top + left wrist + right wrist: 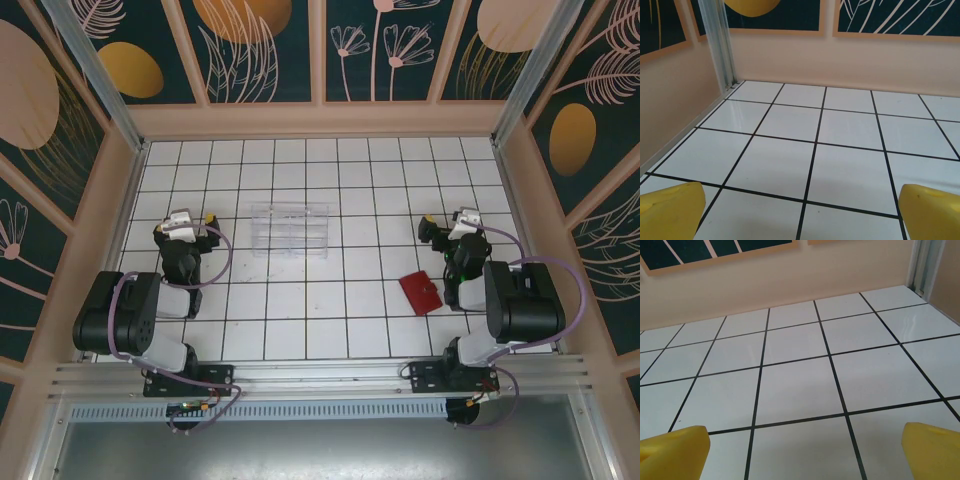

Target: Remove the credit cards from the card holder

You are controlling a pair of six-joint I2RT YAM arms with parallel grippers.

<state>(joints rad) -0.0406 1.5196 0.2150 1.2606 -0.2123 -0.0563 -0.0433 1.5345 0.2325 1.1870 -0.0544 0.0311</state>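
Right now the holder [421,292] lies flat on the white tiled table [330,330], on the right side and fairly near, skewed to the tile lines. It sits just left of the right arm [515,300]; can't tell from the top view whether they touch. Red outer face is up, so the inside is hidden. Its tab is too small to make out.

Left tool [800,220] is released. The wrist cam catches only the tips of its yellow fingers [670,212], cut off at the bottom corners, w/ bare tile between them. It points toward the far left corner, where a metal post [720,45] meets the wall.

Right tool [805,455] is also released. Same story: two yellow fingertips [932,450] clipped by the frame edge, set wide apart over bare tile, holding nothing. The holder lies nearer than this tool and a bit to its left.

A clear tray [290,230] sits mid-table toward the far side, between the two arms and well apart from the holder. It's see-through, so its compartments are hard to read and the contents can't be told. Both arm bases sit on a rail [320,385] at the near edge.
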